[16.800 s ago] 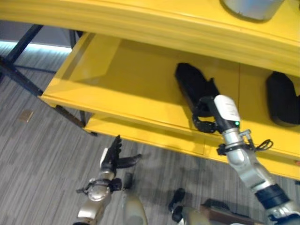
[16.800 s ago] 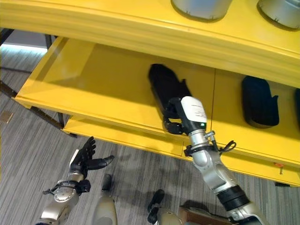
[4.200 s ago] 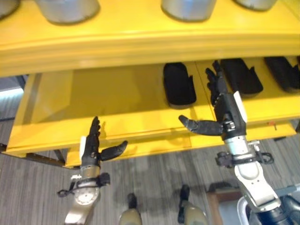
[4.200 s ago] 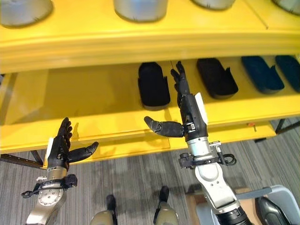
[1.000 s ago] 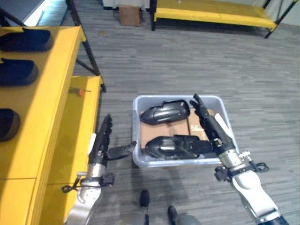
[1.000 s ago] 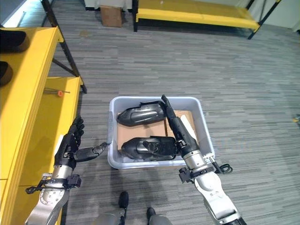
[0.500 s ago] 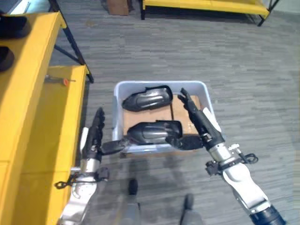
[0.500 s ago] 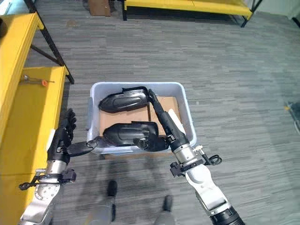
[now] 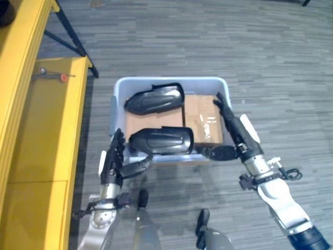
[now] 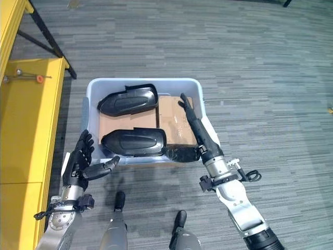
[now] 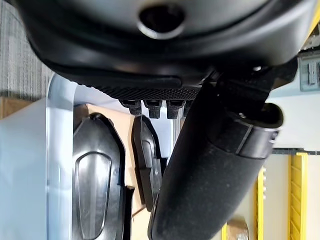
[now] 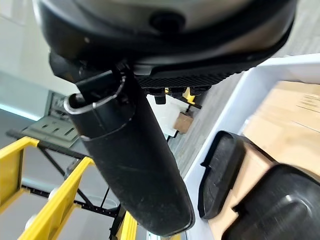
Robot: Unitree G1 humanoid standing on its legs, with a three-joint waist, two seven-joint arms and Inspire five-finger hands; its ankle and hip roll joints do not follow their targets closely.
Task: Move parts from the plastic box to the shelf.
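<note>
Right hand now drawing back toward plastic box's right edge, fingers straight; left hand spread beside box; two black parts inside.

Grey striped carpet floor spreads out all around in front of me. Off to my left lies a small tool with an orange handle, and beyond it a dark metal frame leg slants across the floor.

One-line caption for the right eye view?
Open hands, left and right, reach toward a plastic box holding two black parts.
</note>
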